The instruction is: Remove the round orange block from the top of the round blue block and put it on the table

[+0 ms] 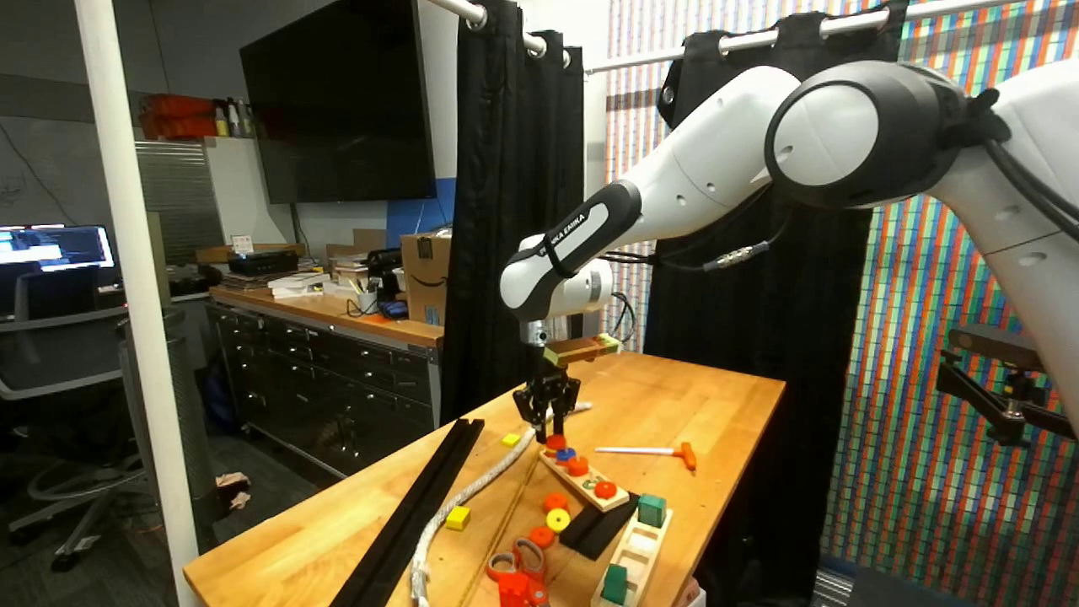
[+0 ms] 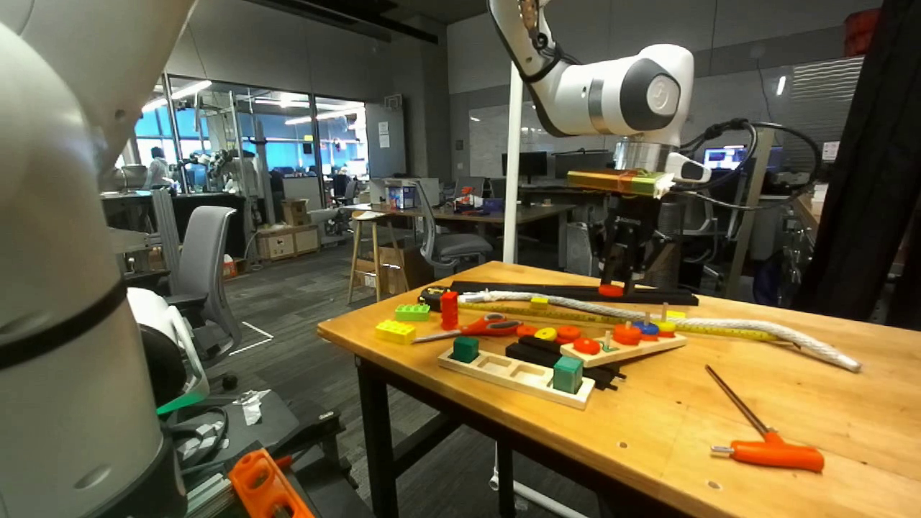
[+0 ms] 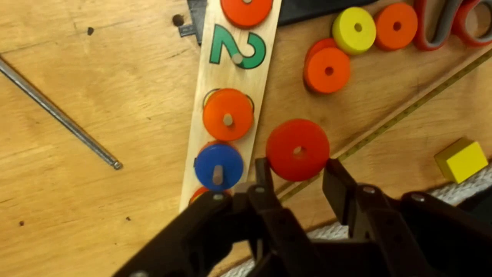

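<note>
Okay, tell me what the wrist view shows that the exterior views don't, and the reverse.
Only the wrist view plainly shows the central hole of the round orange block.

Only the exterior views show the hex key's orange handle and the green cubes at the ends of the wooden tray.

All three show the gripper holding that block, and the round blue block.

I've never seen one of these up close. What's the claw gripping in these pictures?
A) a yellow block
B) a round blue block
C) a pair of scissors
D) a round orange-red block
D: the wrist view shows the round orange-red block pinched in the claw, while the round blue block sits on a peg.
</note>
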Action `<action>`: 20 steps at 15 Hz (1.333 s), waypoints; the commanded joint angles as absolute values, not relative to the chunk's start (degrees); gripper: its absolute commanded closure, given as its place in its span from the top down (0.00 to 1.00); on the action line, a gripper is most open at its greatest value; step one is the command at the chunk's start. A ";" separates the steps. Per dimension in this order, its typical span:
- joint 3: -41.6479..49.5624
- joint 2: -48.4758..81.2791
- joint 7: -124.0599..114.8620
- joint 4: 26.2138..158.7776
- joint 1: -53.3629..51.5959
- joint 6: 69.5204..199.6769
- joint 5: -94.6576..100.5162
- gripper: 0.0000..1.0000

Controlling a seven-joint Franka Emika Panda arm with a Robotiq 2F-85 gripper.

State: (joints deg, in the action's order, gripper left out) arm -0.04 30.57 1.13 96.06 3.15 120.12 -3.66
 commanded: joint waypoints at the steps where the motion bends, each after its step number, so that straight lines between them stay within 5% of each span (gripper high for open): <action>1: -1.99 28.35 5.69 100.39 2.87 120.60 -4.51 0.22; 20: -4.33 36.52 11.61 96.70 1.96 124.93 -4.31 0.22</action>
